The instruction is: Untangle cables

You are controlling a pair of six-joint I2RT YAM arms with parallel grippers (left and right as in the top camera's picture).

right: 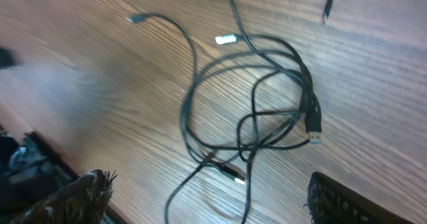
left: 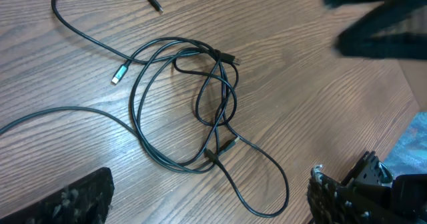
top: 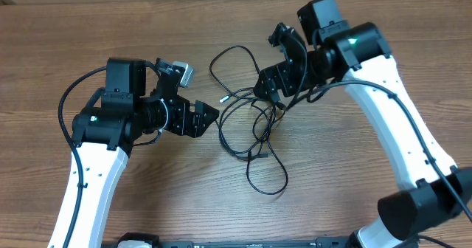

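Observation:
The cables (top: 258, 122) are thin black cords lying in a loose tangle on the wooden table between both arms. One silvery plug tip (top: 223, 98) points toward the left gripper. My left gripper (top: 210, 116) is open and empty, just left of the tangle. My right gripper (top: 269, 91) is open and empty, above the tangle's upper right edge. In the left wrist view the cables (left: 213, 54) lie ahead of the open fingers (left: 207, 204), not touching them. In the right wrist view the cables (right: 308, 97) lie ahead of the open fingers (right: 210, 207), with one strand running between them.
The wooden table (top: 354, 181) carries only the cables. Thicker black arm wires run along the left arm (top: 70, 93) and the right arm (top: 413, 122). One cable loop (top: 265, 193) reaches toward the front edge.

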